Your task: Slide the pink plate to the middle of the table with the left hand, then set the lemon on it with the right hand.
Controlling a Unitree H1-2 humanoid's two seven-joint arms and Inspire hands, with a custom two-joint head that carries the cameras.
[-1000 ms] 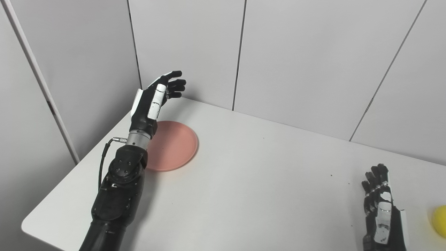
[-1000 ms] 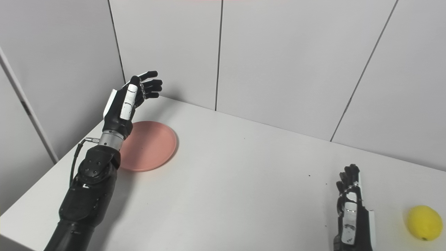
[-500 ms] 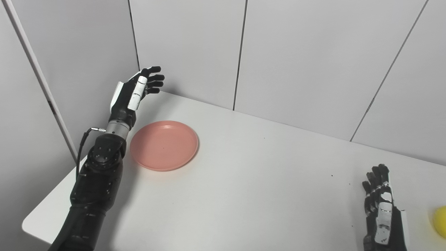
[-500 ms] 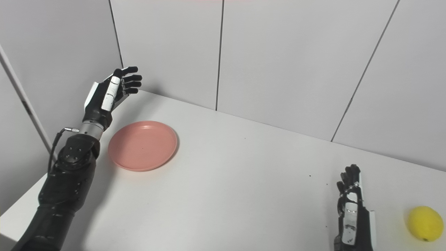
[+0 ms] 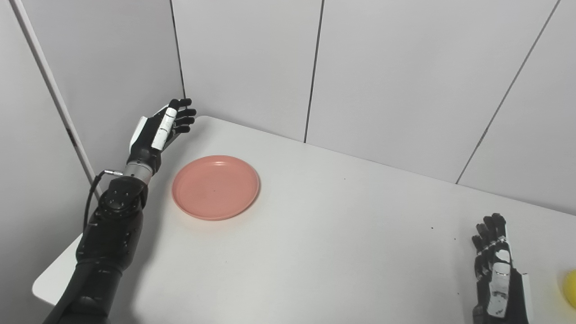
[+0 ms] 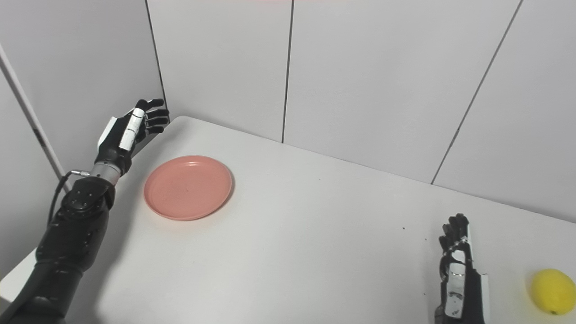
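Left hand [image 5: 157,130], fingers spread and empty, hangs upper left of the pink plate [image 5: 216,187]. Right hand [image 6: 459,274], also spread and empty, sits lower right. The lemon [image 6: 551,291] shows whole only in the right eye view.

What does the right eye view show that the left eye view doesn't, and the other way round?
Only the right eye view shows the whole round yellow lemon, apart from the black robot right hand. Only the left eye view cuts it to a sliver at the right edge. Both show the round pink plate lying bare on the white table, with the open left hand raised beside it.
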